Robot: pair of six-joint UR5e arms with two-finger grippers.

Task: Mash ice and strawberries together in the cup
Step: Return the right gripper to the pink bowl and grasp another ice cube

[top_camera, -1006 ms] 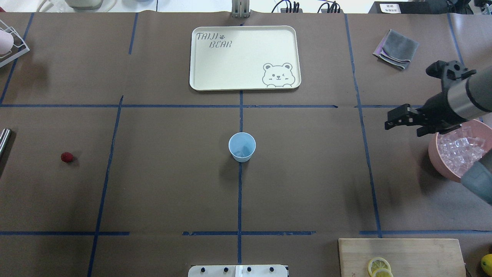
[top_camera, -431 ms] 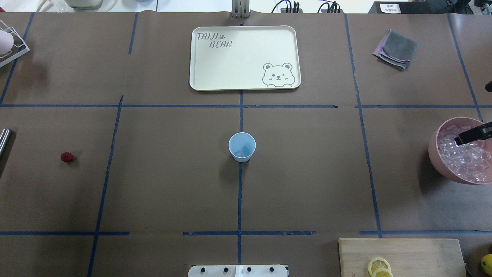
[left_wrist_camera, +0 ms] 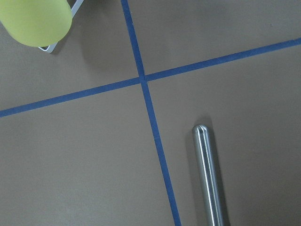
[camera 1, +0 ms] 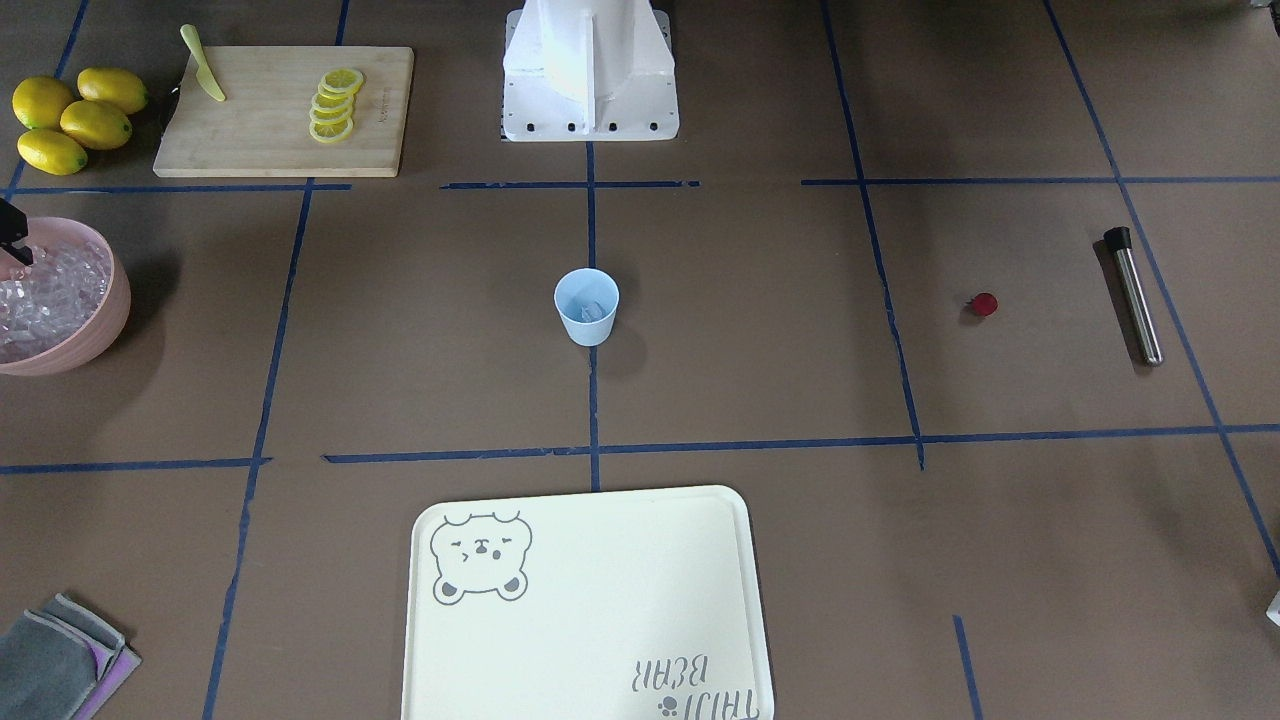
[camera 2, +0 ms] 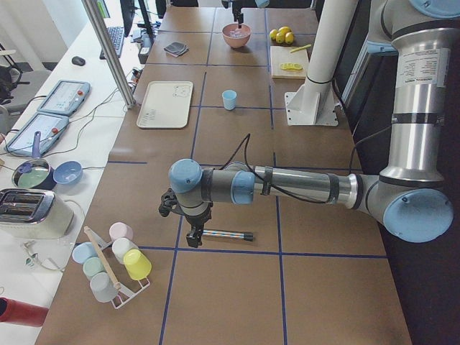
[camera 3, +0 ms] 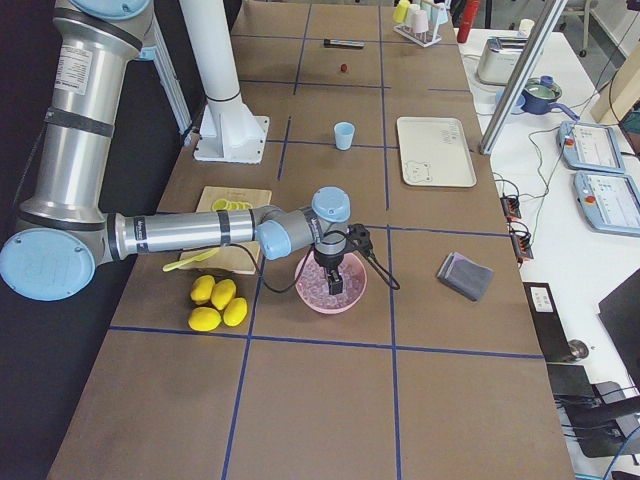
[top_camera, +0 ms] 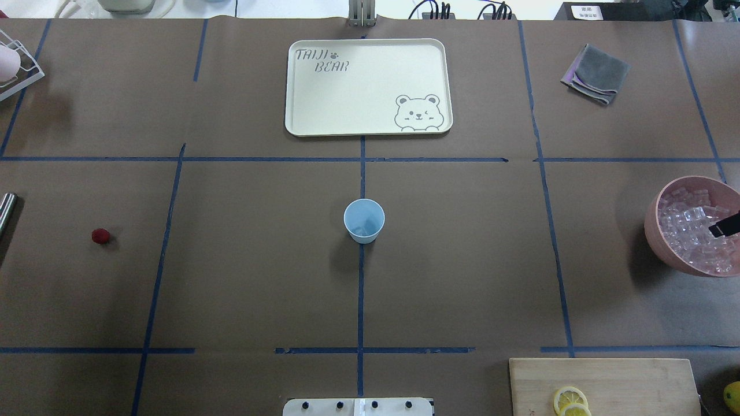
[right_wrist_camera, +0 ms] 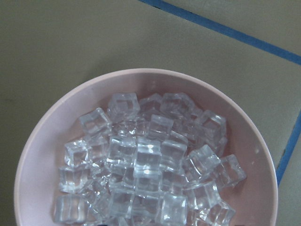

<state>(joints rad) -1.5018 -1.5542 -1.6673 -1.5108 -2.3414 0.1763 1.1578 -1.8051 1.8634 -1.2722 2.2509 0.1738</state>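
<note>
The pale blue cup [top_camera: 363,220] stands upright at the table's middle, also in the front view [camera 1: 587,305]. One red strawberry [top_camera: 100,236] lies alone far to the left. Ice [right_wrist_camera: 146,165] fills a pink bowl [top_camera: 656,231] at the right edge. My right gripper [camera 3: 334,285] points down over that ice; overhead only one dark fingertip [top_camera: 725,227] shows, but the gripper is open. My left gripper [camera 2: 194,236] hangs over the end of a steel rod [camera 2: 228,234]; I cannot tell its state.
A cream bear tray [top_camera: 370,130] lies beyond the cup and a folded grey cloth [top_camera: 595,74] at the far right. A cutting board [top_camera: 636,381] with lemon slices sits front right, whole lemons [camera 1: 70,115] beside it. A cup rack [camera 2: 115,262] stands near the left arm.
My right arm has swung right, from beside the bowl's left rim to over the ice, and has almost left the overhead view. Cup and strawberry have not moved.
</note>
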